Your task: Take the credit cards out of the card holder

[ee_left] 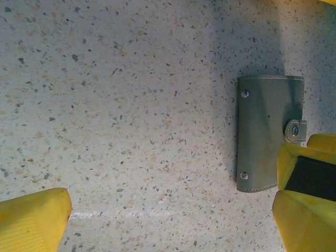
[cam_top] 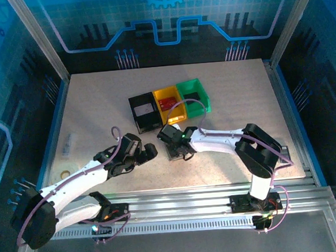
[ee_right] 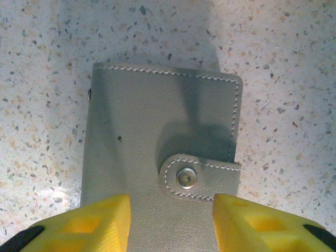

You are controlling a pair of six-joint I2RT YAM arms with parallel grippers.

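Your card holder (ee_right: 147, 121): grained grey rectangle, pale stitching, tab snapped (metal stud); right pincer (ee_right: 170, 212) astride, left pincer (ee_left: 170, 210) beside, right closing, left open.

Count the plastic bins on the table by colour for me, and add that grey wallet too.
black bin: 1
yellow bin: 1
green bin: 1
grey card holder: 1
Total: 4

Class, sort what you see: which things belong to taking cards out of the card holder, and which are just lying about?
For the job: card holder, snapped shut; right gripper, closing above it; left gripper, open beside it.

Lying about: black bin; yellow bin, holding a red item too small to identify; green bin; small white object at far left.
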